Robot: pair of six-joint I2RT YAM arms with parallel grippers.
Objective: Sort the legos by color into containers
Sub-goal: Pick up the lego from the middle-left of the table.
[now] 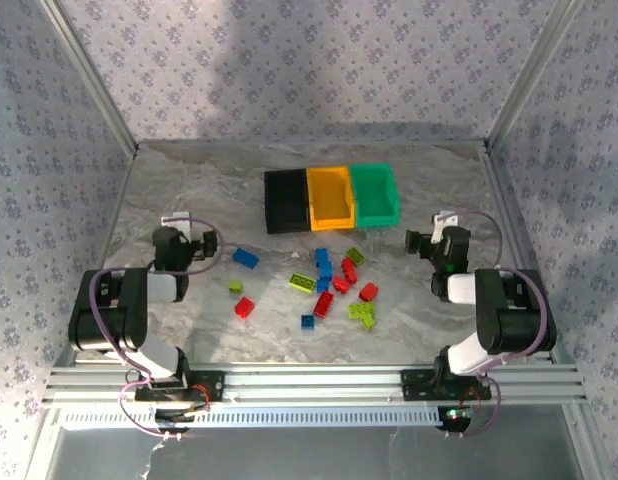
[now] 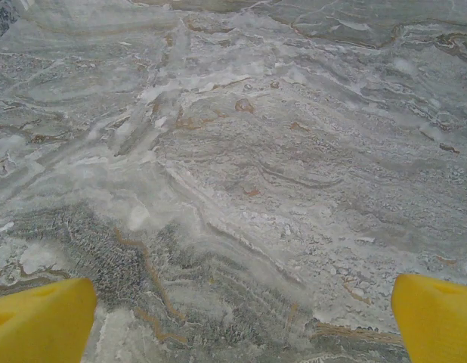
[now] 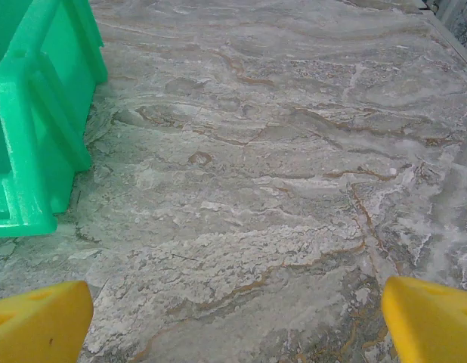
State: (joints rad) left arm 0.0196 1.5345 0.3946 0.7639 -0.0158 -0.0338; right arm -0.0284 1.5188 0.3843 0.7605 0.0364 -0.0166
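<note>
Blunt yellow fingertips [image 2: 41, 321] of the left end effector [image 2: 241, 325] and right end effector [image 3: 237, 321] gape empty above the veined marble-look bench [image 1: 189, 190]; small plastic legos [image 1: 334, 285] lie scattered near three boxy plastic containers [image 1: 330, 197].

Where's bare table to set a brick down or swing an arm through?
Free: the table left of the black bin, ahead of the left gripper; also right of the green bin, ahead of the right gripper. Crowded: legos scattered in front of the orange bin.
</note>
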